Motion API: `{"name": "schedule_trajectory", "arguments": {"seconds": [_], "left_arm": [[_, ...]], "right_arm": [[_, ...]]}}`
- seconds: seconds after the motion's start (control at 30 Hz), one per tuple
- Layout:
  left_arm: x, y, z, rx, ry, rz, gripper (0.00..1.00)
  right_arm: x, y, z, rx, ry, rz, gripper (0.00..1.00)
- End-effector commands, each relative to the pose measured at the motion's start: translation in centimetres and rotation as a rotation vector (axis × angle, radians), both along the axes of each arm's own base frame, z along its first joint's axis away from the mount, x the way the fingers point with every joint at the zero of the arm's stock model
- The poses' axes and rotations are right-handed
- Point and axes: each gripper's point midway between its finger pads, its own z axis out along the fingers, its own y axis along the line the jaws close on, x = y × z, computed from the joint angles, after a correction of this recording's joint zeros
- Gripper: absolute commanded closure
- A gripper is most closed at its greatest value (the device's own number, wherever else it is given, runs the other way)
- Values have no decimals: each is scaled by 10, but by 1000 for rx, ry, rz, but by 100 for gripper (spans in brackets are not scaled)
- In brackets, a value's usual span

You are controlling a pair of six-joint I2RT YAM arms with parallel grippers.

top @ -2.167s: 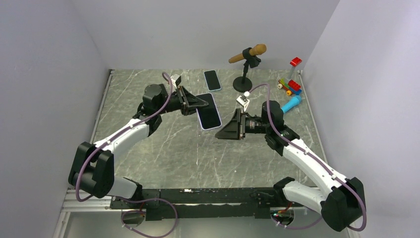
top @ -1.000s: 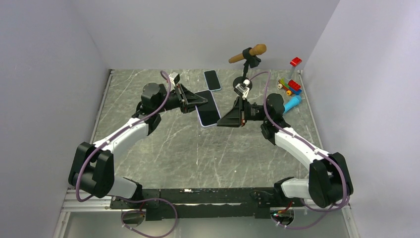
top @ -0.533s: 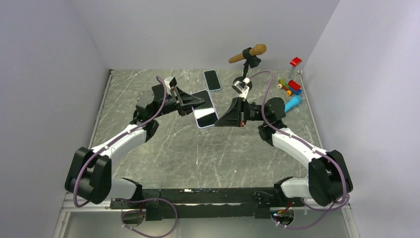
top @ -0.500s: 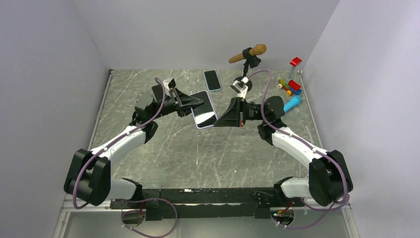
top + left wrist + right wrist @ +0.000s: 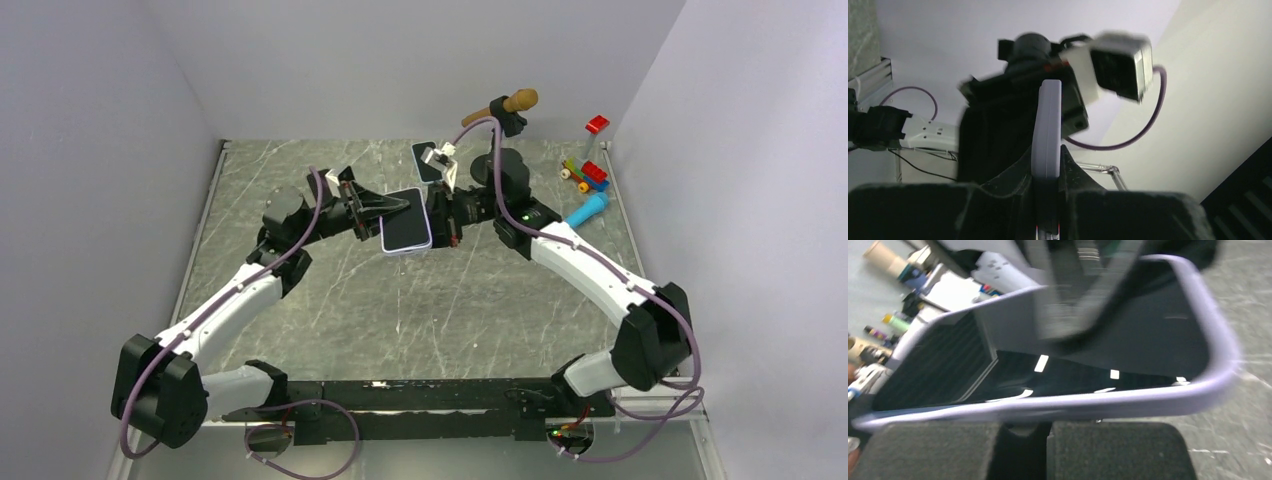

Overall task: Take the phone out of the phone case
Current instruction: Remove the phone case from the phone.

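The phone case (image 5: 1073,407), phone (image 5: 1148,335) seated inside, hangs above the surface, left of and nearer than the microphone (image 5: 512,101), long axis near-to-far. Left pincer (image 5: 392,207) grasps its left long edge. Right pincer (image 5: 441,215), clenched, meets the opposite edge (hold on the lip not discernible)

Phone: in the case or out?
In. The right wrist view shows the dark screen of the phone seated inside the rim of the lavender case; the left gripper clamps its edge.
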Motion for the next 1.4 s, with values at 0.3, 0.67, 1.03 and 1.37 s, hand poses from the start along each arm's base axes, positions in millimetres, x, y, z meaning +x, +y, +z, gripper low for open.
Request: {"name": "schedule_trajectory", "arguments": {"seconds": [0.3, 0.67, 1.03, 1.37], "left_arm": [[7, 29, 59, 35, -397, 281, 100], [46, 57, 84, 28, -602, 659, 100], [45, 32, 86, -10, -622, 636, 100], [45, 34, 85, -41, -567, 643, 100]], "right_arm": [[35, -25, -54, -277, 234, -450, 72], [7, -26, 22, 36, 365, -437, 34], [17, -21, 61, 173, 334, -486, 42], [29, -17, 54, 161, 323, -547, 66]]}}
